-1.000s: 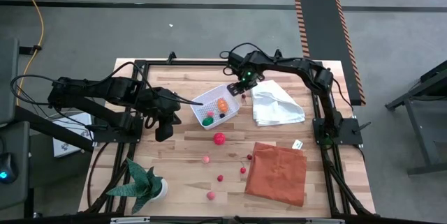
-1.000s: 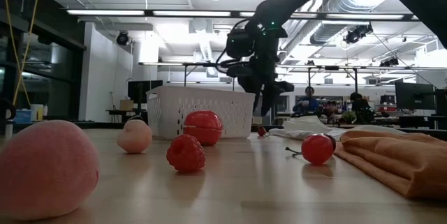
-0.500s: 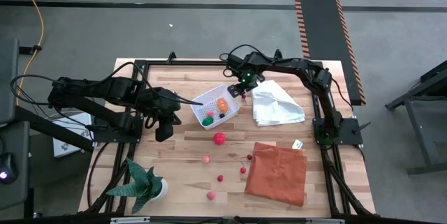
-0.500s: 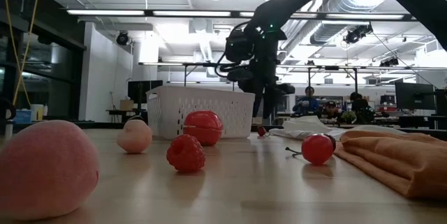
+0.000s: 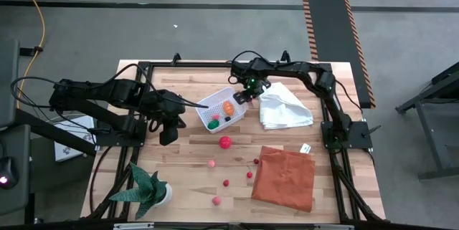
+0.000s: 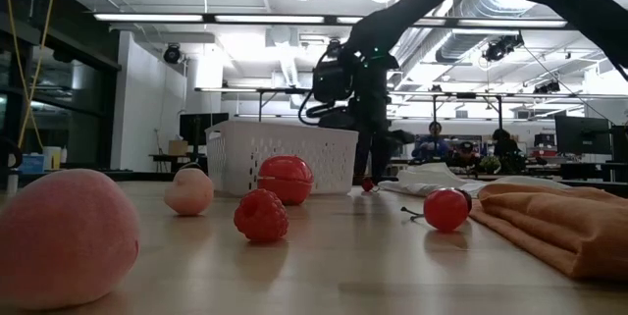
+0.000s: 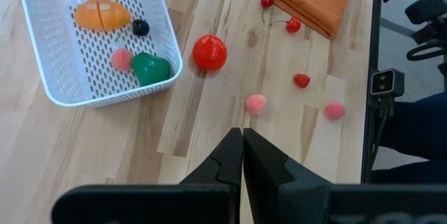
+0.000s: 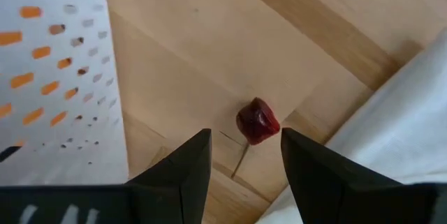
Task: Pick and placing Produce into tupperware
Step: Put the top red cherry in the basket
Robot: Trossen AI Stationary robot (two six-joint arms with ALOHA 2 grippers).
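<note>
The white perforated tupperware (image 5: 224, 110) sits mid-table and holds an orange piece (image 7: 102, 13), a green piece (image 7: 149, 68), a pink ball (image 7: 121, 58) and a small dark ball (image 7: 140, 26). A small dark-red cherry (image 8: 258, 121) with a stem lies on the wood between the tub's right side and the white cloth (image 5: 283, 108). My right gripper (image 8: 244, 137) points down over the cherry, open, one finger on each side and clear of it. My left gripper (image 7: 242, 140) hangs shut above the table, left of the tub.
Loose produce lies nearer the front: a red ball (image 5: 225, 142), pink balls (image 5: 211, 163) (image 5: 216, 200), a small red one (image 5: 226, 183) and cherries (image 5: 256, 161). An orange cloth (image 5: 285, 178) lies at front right. A green potted plant (image 5: 147, 190) stands at front left.
My right gripper has sunk toward the cherry beside the tub's right side, still pointing down, with its finger gap unchanged.
</note>
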